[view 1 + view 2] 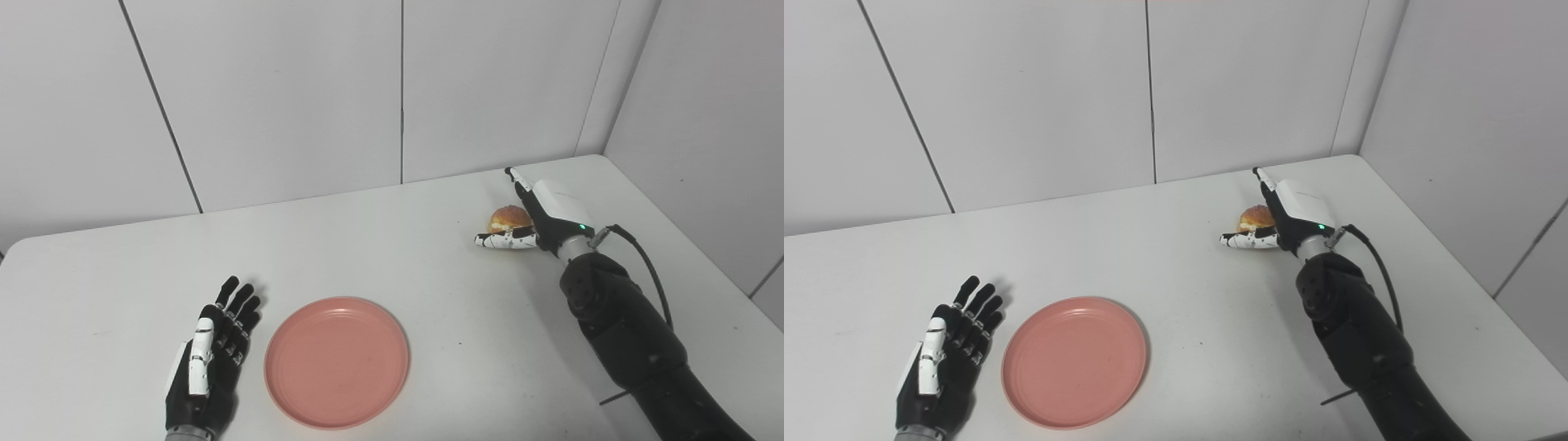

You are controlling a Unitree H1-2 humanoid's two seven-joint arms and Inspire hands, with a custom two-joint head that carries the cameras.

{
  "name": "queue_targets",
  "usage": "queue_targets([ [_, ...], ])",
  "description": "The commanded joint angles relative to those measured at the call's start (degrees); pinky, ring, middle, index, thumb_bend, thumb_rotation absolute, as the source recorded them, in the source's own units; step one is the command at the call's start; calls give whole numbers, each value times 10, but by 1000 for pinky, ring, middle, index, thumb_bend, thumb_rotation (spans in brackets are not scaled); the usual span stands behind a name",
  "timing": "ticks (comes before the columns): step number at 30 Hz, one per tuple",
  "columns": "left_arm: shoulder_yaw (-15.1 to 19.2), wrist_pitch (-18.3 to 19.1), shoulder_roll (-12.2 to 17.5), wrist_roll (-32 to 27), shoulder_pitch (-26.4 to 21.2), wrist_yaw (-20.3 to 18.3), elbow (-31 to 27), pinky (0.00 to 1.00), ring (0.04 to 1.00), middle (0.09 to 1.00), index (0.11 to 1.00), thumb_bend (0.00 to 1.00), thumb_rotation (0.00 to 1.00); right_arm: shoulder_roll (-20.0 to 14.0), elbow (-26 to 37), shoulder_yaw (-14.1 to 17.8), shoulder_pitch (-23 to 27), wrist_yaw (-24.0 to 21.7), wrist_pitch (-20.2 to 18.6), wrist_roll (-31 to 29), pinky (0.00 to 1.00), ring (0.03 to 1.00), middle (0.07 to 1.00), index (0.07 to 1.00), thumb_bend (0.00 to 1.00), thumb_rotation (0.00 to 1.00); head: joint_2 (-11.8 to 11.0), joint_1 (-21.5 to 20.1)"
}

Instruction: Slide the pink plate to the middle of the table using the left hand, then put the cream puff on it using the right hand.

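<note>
The pink plate (336, 361) lies flat and empty on the white table (380, 257), near the front, a little left of centre. My left hand (211, 355) rests open on the table just left of the plate, fingers stretched forward, not touching it. The golden cream puff (508, 218) sits on the table at the back right. My right hand (539, 214) is open around it: thumb stretched along its front, fingers raised behind it, palm against its right side. The hand hides part of the puff.
White wall panels (398, 92) stand along the table's back edge and right side, meeting in a corner at the back right. A black cable (643, 263) runs along my right forearm.
</note>
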State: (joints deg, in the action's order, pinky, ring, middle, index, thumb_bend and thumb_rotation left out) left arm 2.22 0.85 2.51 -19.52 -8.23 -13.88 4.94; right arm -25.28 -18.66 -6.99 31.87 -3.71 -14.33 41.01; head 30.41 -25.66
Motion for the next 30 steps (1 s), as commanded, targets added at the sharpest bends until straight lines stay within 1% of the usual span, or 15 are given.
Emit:
queue_targets([
  [1, 8, 9, 19, 8, 40, -1, 35, 982, 950, 944, 929, 340, 1000, -14, -2, 2, 36, 15, 5, -5, 694, 853, 930, 964, 932, 547, 1, 1],
  [7, 7, 11, 18, 8, 41, 0, 30, 976, 943, 938, 926, 336, 1000, -16, -35, -6, 50, 19, 5, -10, 719, 862, 930, 968, 923, 554, 2, 2],
  [9, 7, 12, 18, 7, 41, 0, 29, 984, 948, 944, 932, 338, 1000, -16, -44, -9, 54, 22, 5, -10, 712, 859, 922, 969, 919, 557, 3, 2],
  [13, 8, 13, 16, 8, 42, 2, 28, 981, 944, 940, 927, 334, 1000, -16, -63, -12, 60, 32, 18, -19, 687, 842, 912, 962, 921, 547, 5, 3],
  [18, 6, 17, 15, 5, 43, 1, 27, 990, 952, 949, 936, 334, 1000, -18, -92, -22, 69, 43, 28, -25, 717, 850, 922, 947, 909, 542, 6, 6],
  [22, 4, 17, 13, 9, 44, 3, 23, 975, 941, 938, 927, 340, 1000, -18, -109, -23, 76, 49, 30, -35, 729, 849, 920, 944, 900, 522, 5, 7],
  [25, 3, 16, 13, 10, 44, 3, 23, 983, 945, 941, 932, 336, 1000, -16, -118, -26, 84, 49, 16, -37, 735, 853, 919, 939, 890, 504, 5, 8],
  [27, 2, 17, 13, 11, 44, 2, 23, 986, 947, 943, 934, 333, 1000, -14, -126, -29, 89, 49, 12, -39, 703, 847, 918, 932, 887, 492, 5, 9],
  [30, 2, 17, 14, 11, 44, 1, 22, 987, 947, 943, 933, 333, 1000, -13, -138, -33, 97, 49, 9, -39, 695, 846, 917, 924, 889, 494, 6, 9],
])
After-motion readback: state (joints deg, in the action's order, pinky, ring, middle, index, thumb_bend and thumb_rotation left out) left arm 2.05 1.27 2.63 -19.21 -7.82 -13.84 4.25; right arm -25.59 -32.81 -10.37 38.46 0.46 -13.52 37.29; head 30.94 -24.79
